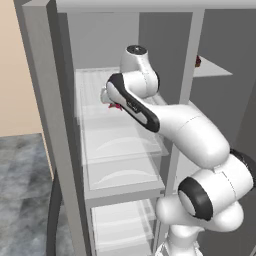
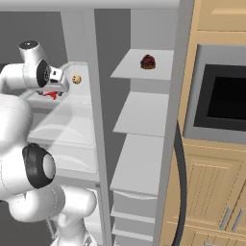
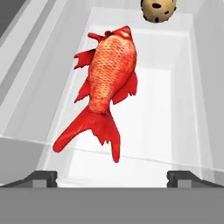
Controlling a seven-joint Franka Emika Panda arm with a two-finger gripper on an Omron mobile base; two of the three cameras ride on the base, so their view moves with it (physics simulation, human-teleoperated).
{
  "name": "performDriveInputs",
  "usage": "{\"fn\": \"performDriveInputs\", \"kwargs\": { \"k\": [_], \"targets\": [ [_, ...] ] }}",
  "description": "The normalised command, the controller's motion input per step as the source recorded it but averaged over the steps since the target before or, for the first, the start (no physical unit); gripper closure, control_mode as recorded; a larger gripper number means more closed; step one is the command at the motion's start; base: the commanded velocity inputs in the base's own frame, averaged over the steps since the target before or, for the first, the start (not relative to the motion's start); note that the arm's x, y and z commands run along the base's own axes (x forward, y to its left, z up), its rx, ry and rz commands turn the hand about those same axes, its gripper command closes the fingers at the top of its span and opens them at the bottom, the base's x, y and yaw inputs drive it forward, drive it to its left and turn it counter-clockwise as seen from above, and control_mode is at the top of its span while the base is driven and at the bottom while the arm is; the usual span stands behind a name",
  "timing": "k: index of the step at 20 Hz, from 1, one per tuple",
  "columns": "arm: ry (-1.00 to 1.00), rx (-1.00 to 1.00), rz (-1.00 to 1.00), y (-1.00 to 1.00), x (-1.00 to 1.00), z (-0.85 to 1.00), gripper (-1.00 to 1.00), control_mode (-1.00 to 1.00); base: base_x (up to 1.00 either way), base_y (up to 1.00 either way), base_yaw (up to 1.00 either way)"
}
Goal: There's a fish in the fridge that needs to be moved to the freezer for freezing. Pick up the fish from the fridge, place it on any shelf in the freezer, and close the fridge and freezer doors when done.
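fridge shelf: my end effector (image 3: pixel 112 177) sits wide open just short of the fish (image 3: pixel 107 85), with bare glass on both sides of it.
behind the fish: a tan speckled ball (image 3: pixel 159 9) stands near its head, blocking the back.
divider: the upright post (image 2: pixel 96 120) walls my way to the freezer.
freezer shelves (image 2: pixel 146 113): the middle ones lie bare; the top one carries a dark red lump (image 2: pixel 147 61).

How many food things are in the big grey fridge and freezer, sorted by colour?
Red-orange: 1, the fish on a clear fridge shelf
Tan with dark spots: 1, the speckled ball beyond the fish on that shelf
Dark red-brown: 1, the lump on the top freezer shelf
Total: 3
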Motion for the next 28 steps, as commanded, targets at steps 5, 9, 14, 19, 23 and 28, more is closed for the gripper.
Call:
{"fn": "performDriveInputs", "kwargs": {
  "k": [5, 9, 14, 19, 23, 28],
  "targets": [
    [0.03, 0.0, -0.04, 0.28, 0.43, -0.05, -1.0, -1.0, 0.0, 0.0, 0.0],
    [0.01, 0.0, -0.05, 0.22, 0.29, -0.14, -1.0, -1.0, 0.0, 0.0, 0.0],
    [0.04, 0.0, -0.05, 0.14, 0.27, -0.27, -1.0, -1.0, 0.0, 0.0, 0.0],
    [0.07, 0.0, -0.05, 0.06, 0.21, -0.21, -1.0, -1.0, 0.0, 0.0, 0.0],
    [0.09, 0.0, -0.03, 0.0, 0.18, -0.2, -1.0, -1.0, 0.0, 0.0, 0.0],
    [0.15, 0.0, -0.04, -0.01, 0.06, -0.34, 1.0, -1.0, 0.0, 0.0, 0.0]
  ]
}}
